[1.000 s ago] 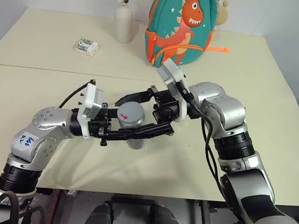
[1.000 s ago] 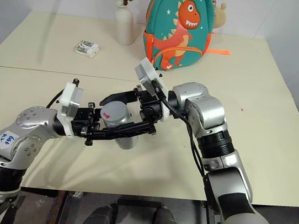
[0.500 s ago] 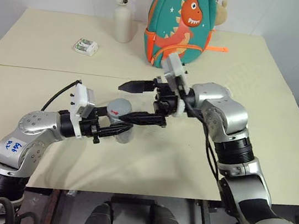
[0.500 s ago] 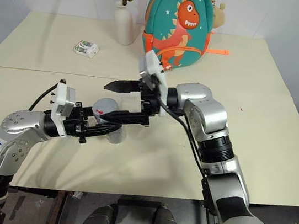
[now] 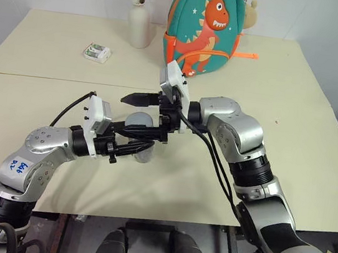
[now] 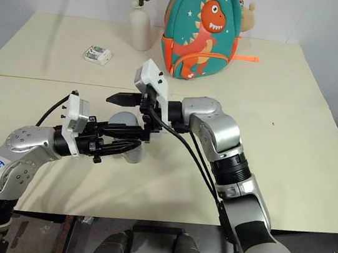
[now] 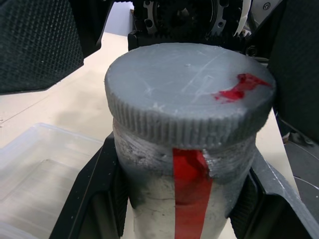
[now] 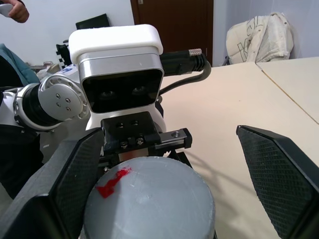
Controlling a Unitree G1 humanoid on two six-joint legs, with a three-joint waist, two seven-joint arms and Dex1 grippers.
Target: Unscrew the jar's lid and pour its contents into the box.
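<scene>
The jar [image 7: 185,199] is a silver-grey cylinder with a red stripe, held upright above the table. My left gripper [image 5: 138,142] is shut on its body. The lid [image 7: 189,89], grey with a red mark on top, sits on the jar and also shows in the head views [image 5: 138,121]. My right gripper [image 5: 130,117] comes in from the right and is open. One of its fingers [image 8: 75,174] lies on each side of the lid, apart from it. The clear box [image 7: 45,169] lies on the table beside and below the jar. The contents are hidden inside.
A dinosaur backpack [image 5: 205,28] and a white vase [image 5: 139,26] stand at the back of the cream table [image 5: 318,141]. A white-and-green packet [image 5: 97,52] lies at the back left. A person's hand [image 8: 15,10] shows far off in the right wrist view.
My right gripper has swung leftward and turned, so its open fingers now straddle the lid. The left gripper keeps its hold on the jar and has barely moved.
</scene>
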